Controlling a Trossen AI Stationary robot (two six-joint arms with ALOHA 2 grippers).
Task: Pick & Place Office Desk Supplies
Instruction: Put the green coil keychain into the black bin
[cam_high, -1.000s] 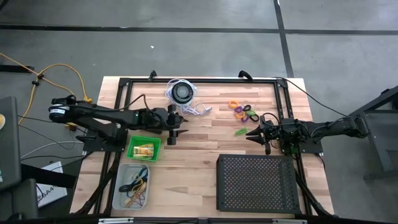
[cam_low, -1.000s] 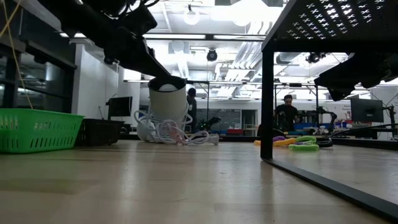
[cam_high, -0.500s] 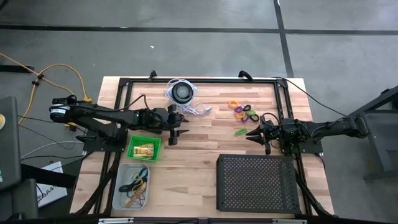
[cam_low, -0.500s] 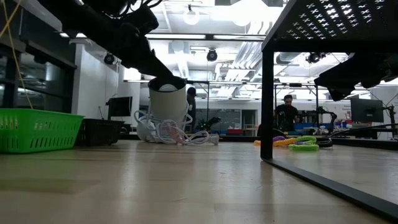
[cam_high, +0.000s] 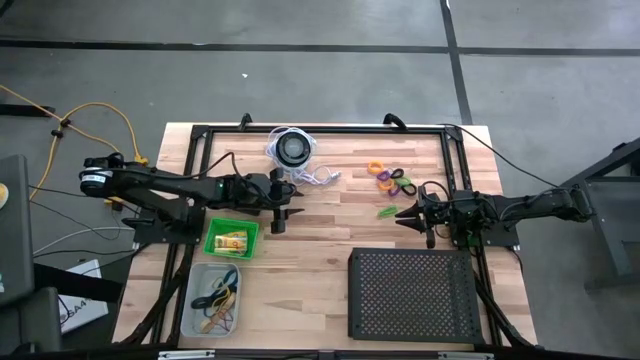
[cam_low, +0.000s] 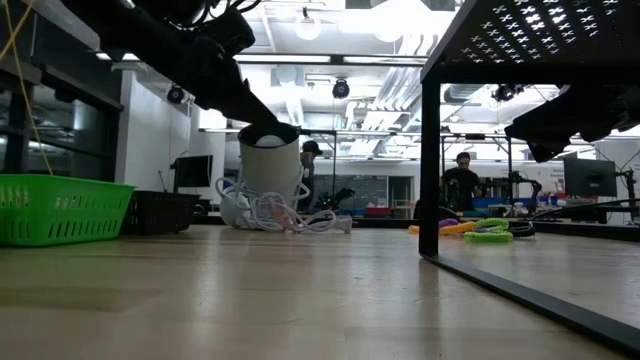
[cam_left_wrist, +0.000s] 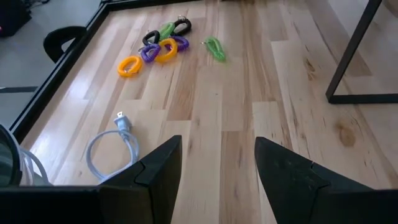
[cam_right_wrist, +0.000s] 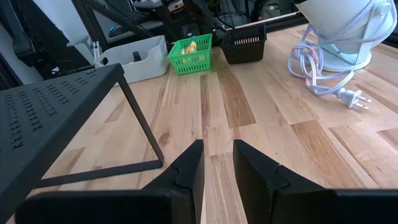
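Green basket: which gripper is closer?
Left. The left gripper hovers just past the green basket's corner; the right gripper sits across the table beside the coloured rings.

Table (cam_high: 320, 235): carries everything named here.
Lamp (cam_high: 291, 148): at the far edge, left of centre, its cord (cam_high: 318, 177) trailing to its right.
Rings (cam_high: 392, 179): clustered right of the lamp.
Perforated stand (cam_high: 412, 293): near edge, right of centre.
Basket (cam_high: 231, 239): left side, holding packets (cam_high: 232, 241).
Bin (cam_high: 215, 298): just in front of the basket, holding cables.
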